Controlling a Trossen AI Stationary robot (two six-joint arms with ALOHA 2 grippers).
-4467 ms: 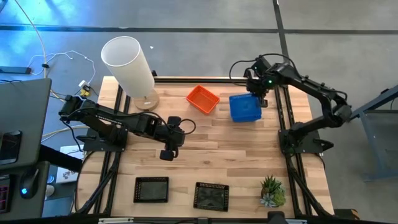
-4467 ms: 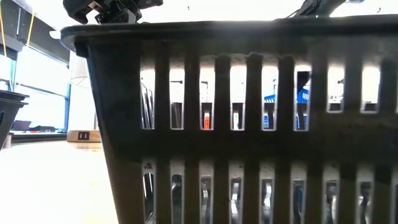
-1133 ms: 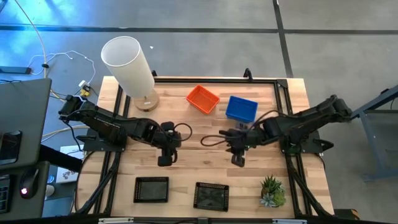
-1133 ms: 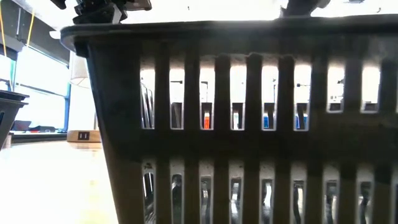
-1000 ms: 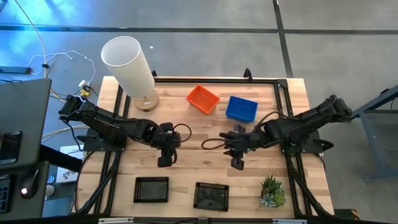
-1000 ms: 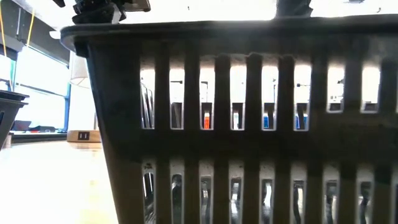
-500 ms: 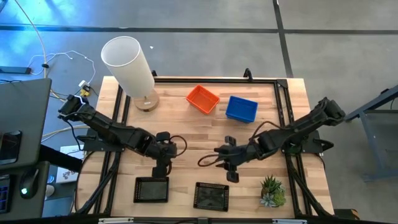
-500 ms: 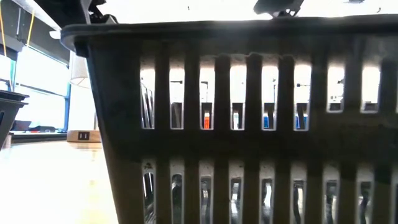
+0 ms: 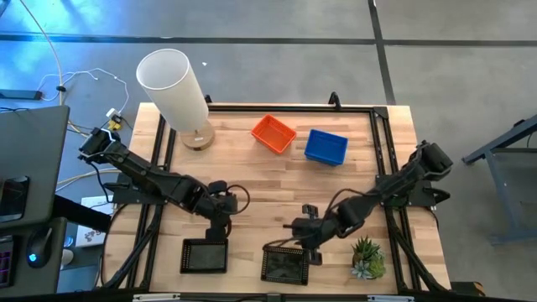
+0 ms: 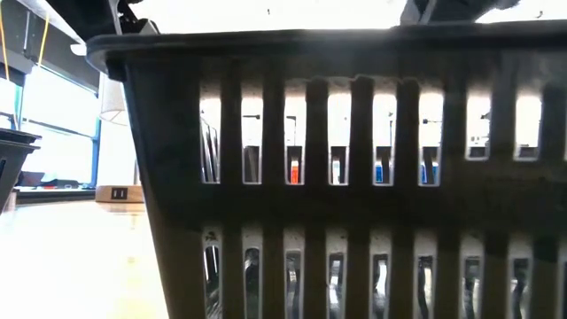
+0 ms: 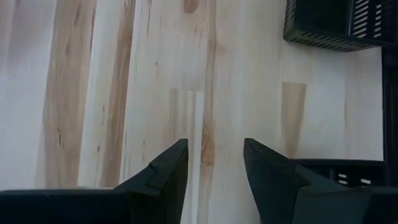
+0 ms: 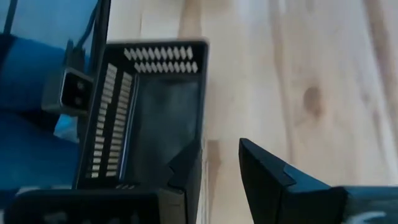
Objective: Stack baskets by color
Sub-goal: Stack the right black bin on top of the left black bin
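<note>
Two black baskets rest on their bottoms near the table's near edge, the left one (image 9: 205, 256) and the middle one (image 9: 285, 264). The middle one fills the low view (image 10: 354, 177). An orange basket (image 9: 273, 133) and a blue basket (image 9: 325, 147) stand at the far side. My left gripper (image 9: 220, 232) hangs open just beyond the left black basket's far edge, with bare wood between its fingers (image 11: 214, 155). My right gripper (image 9: 307, 249) is open over the middle basket's far right corner. One finger (image 12: 186, 163) is over the inside and one (image 12: 264, 165) outside its wall (image 12: 200, 112).
A tall white cylinder lamp (image 9: 174, 84) stands at the far left corner and a small green plant (image 9: 367, 257) at the near right. Bare wood lies between the far baskets and the black ones. A black frame (image 9: 294, 107) runs along the table's edges.
Both grippers have come toward the table's near edge. The left one went a short way toward the left black basket. The right one travelled farther, sinking and swinging left toward the middle black basket. The right one has opened from shut, the left gap has not changed and no basket has moved.
</note>
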